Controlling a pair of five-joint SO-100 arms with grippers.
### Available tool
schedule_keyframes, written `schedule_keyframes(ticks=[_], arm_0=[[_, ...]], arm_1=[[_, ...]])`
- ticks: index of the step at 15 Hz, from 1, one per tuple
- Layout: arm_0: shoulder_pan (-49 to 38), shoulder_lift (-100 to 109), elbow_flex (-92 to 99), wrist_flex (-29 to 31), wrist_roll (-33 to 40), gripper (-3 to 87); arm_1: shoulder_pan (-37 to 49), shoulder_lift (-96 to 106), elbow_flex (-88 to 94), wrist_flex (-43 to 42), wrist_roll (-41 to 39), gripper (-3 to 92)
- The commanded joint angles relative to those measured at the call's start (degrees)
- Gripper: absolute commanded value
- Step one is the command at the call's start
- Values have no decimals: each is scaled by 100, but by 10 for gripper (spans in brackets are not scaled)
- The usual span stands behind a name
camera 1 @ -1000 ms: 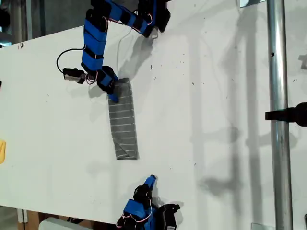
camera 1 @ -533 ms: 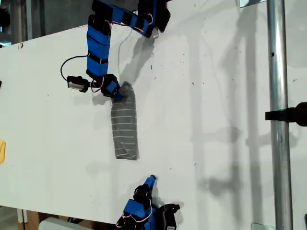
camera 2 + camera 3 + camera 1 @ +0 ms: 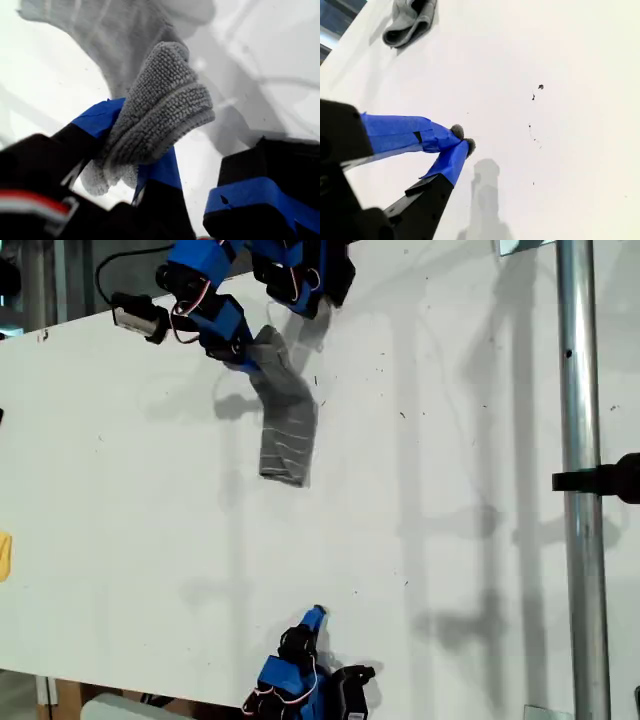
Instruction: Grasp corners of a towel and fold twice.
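So since a second ago my first gripper [image 3: 245, 350] has hauled the towel [image 3: 285, 425] up toward the exterior view's top; it lay flat lower down before. Now the folded strip hangs from the pinch, long axis running from the upper left to the lower right in that view, free end on the white table [image 3: 450, 540]. First wrist view shows the jaws clamped on a bunched grey edge [image 3: 160, 110], probably a corner. My second gripper [image 3: 462, 140] sits idle at the exterior view's bottom, tips pressed together, holding nothing.

Towel [image 3: 284, 430] now lifted, dragged tableward-up.
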Motion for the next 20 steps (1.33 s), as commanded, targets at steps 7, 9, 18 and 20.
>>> schedule_keyframes(ticks=[7,9,18,20], arm_0=[[79,35,53,26,35,-27],[79,35,53,26,26,-27],[-149,35,44,44,967,1],[-176,35,44,53,1564,2]], arm_1=[[-677,-4324,-2083,-3173,-448,191],[-483,-4078,-2672,-3401,-1222,376],[35,782,1389,-2997,-773,-3],[-105,3208,3533,-2602,-18,-3]])
